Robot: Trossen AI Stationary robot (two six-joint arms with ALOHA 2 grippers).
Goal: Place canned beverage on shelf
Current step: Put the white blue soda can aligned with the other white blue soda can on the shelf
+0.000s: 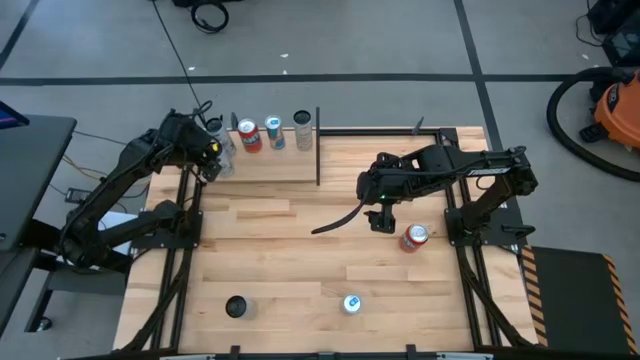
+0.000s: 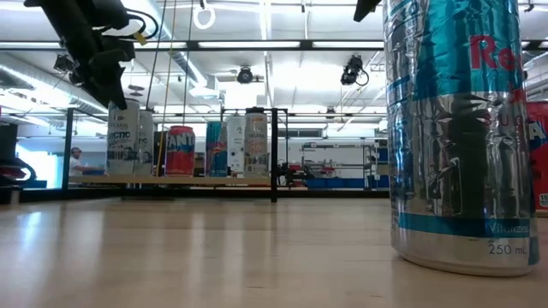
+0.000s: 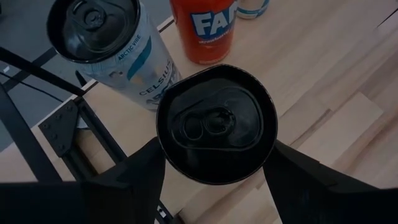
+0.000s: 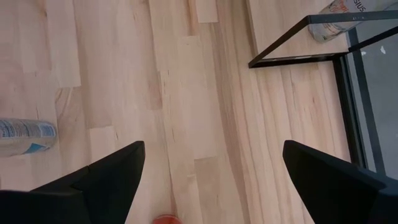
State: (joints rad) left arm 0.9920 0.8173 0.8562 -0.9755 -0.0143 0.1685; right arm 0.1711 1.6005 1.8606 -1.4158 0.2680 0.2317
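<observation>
Silver-blue can (image 2: 458, 137) looms closest on the plank tabletop (image 1: 290, 260), lit workshop behind. Left gripper (image 3: 214, 171) clamps a black-topped can (image 3: 216, 130) over the shelf (image 1: 275, 165); right gripper (image 1: 381, 222) hangs wide.

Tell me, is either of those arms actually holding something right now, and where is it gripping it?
Yes. The left gripper is shut on a black-topped can, its fingers pressing the can's opposite sides just below the rim, over the shelf. The right gripper is open and holds nothing.
</observation>
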